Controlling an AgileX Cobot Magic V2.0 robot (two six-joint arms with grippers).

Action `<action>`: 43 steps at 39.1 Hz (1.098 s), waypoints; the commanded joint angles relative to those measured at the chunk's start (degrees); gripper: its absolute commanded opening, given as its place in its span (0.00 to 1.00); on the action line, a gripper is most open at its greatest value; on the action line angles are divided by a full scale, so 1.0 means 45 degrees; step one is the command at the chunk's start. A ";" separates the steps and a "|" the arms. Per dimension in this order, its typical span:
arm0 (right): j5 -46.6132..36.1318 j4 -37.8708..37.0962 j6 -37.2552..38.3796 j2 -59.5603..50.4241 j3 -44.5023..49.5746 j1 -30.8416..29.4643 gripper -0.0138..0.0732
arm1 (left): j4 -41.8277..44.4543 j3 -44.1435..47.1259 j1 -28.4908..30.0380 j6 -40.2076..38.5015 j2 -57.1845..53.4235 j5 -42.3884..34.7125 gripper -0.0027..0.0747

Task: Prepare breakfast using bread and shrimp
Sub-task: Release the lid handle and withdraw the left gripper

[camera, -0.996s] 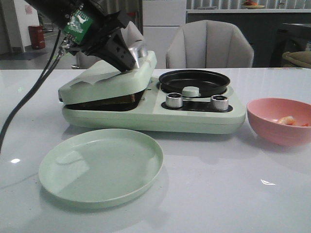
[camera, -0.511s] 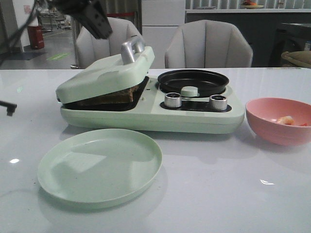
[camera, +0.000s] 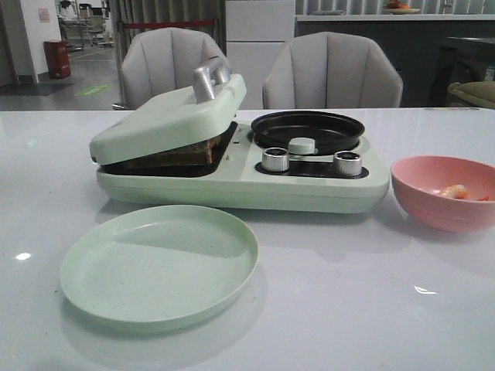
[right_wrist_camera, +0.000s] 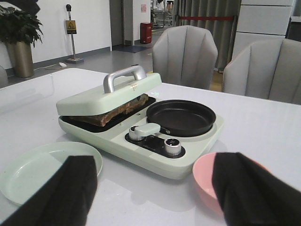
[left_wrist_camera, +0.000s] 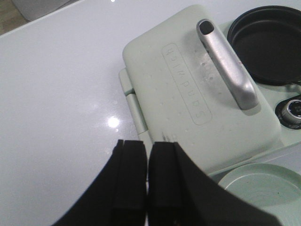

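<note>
The bread [camera: 174,155] [right_wrist_camera: 123,109] lies inside the pale green sandwich maker [camera: 232,174], its brown edge showing under the lowered lid [camera: 166,124], which rests slightly ajar on it. The shrimp [camera: 456,191] sits in the pink bowl [camera: 442,195] at the right. My left gripper [left_wrist_camera: 148,150] is shut with nothing in it and hovers above the lid's hinge side, apart from the silver handle [left_wrist_camera: 228,66]. My right gripper [right_wrist_camera: 153,186] is open and empty, well above the table in front of the cooker, with the pink bowl [right_wrist_camera: 207,181] beside one finger.
An empty pale green plate [camera: 158,263] lies in front of the sandwich maker. A black round pan [camera: 309,130] and two silver knobs [camera: 277,159] sit on the cooker's right half. Two grey chairs [camera: 332,69] stand behind the table.
The left arm has lifted away from the lid handle and gone out of the front view. The lid still rests slightly ajar on the bread.
</note>
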 commanded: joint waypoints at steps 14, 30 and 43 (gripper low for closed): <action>-0.1041 -0.0101 -0.0056 0.0113 -0.0345 -0.0038 0.85 | -0.0021 0.4919 0.0031 -0.0705 -0.4788 -0.3838 0.19; -0.1056 -0.0101 -0.0056 0.0113 -0.0345 -0.0042 0.85 | -0.0472 1.0378 0.0031 -0.0724 -0.9893 -0.6354 0.19; -0.1067 -0.0101 -0.0056 0.0113 -0.0345 -0.0042 0.85 | -0.1135 1.3744 0.0031 -0.0724 -1.3349 -0.7480 0.19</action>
